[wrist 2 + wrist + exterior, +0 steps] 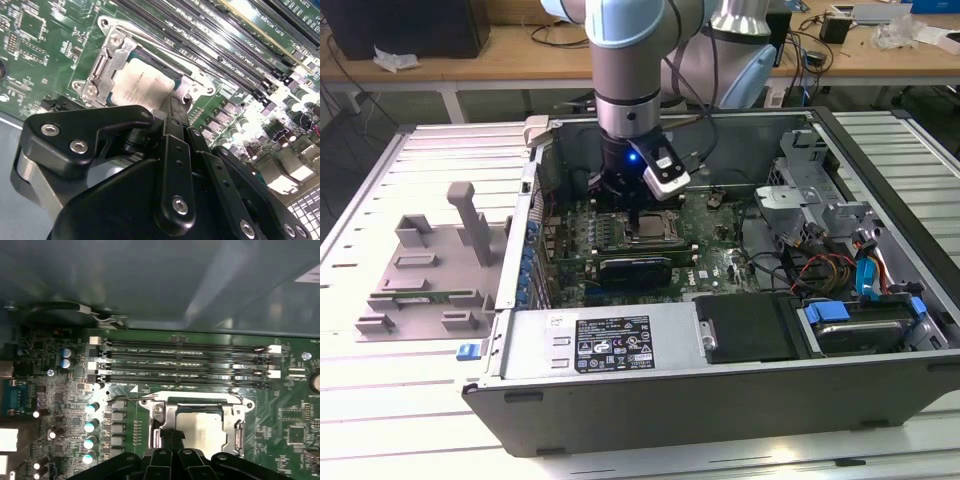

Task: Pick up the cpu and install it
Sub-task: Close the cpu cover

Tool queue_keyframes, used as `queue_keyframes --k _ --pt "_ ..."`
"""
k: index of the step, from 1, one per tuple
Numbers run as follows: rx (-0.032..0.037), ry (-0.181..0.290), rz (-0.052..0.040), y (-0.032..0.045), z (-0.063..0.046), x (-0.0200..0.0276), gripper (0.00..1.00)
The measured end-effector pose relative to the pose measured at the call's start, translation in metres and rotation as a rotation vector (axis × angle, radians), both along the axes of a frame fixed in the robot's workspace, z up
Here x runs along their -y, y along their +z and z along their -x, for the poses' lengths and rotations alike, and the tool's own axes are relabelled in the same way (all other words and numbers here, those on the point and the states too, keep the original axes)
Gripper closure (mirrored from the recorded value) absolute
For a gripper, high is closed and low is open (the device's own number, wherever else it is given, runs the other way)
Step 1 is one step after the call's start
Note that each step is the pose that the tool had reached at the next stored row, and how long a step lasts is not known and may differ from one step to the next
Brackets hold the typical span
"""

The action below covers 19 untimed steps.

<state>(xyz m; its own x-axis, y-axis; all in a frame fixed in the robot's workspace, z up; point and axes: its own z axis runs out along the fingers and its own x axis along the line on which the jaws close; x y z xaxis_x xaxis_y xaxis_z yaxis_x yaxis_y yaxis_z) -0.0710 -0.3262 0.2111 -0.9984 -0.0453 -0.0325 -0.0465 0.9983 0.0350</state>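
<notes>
Silver square cpu, steel socket, black gripper near

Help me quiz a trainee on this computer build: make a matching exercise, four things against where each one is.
1 cpu
2 gripper
3 grey tray
4 black card

A on the table, outside the case
B inside the metal socket frame
C right above the socket frame
D inside the case, beside the socket frame

Pairs: 1-B, 2-C, 3-A, 4-D

A wooden bench strewn with cables stands behind the white slatted table.
</notes>
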Motion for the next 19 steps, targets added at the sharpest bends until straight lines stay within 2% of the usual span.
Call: queue_keyframes --k 9,19 --pt "0.0 0.0 -0.0001 -0.0067 0.0021 0.0 0.89" --pt "-0.0001 0.0 0.0001 -0.0079 0.003 0.0 0.89"
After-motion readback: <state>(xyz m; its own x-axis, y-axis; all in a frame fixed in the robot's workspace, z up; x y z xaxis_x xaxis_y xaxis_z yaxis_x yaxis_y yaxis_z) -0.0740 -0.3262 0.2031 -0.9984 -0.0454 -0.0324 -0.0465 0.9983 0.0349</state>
